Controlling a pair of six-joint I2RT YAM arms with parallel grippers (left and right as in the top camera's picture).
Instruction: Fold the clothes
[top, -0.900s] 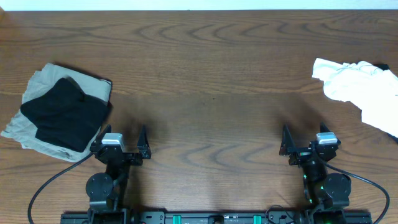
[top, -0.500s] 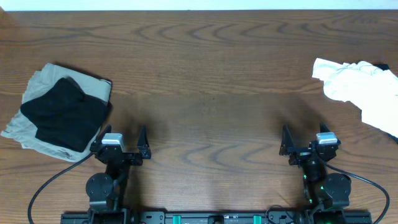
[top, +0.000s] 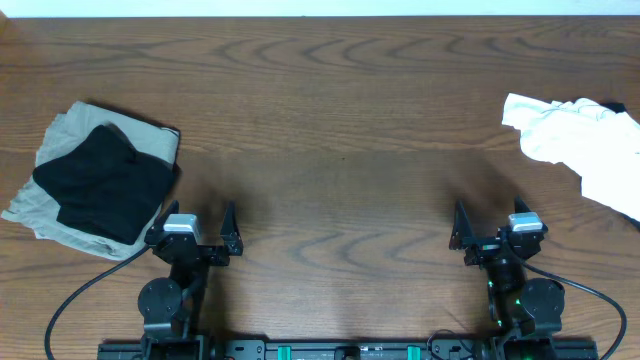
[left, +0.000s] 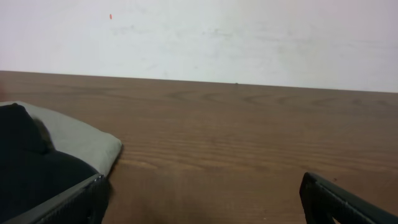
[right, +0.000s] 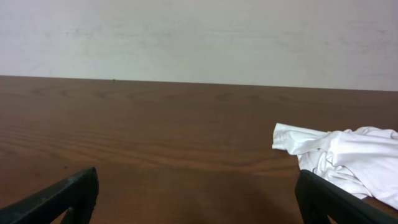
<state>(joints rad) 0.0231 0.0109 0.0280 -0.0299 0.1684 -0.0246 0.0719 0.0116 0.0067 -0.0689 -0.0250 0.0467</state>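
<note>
Presently the left tool (top: 200, 216) and right tool (top: 488, 216) both stand wide open and empty at the near side of the brown wooden desk (top: 340, 120). The crumpled thin white garment (top: 575, 140) lies at the far right edge; a shallow one-layer pinch could drag it off.

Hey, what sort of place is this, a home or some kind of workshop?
Probably a robotics lab bench, not a home: a wooden table against a plain white wall, left arm and right arm at its near edge, a crumpled white garment and a black garment set out.
</note>
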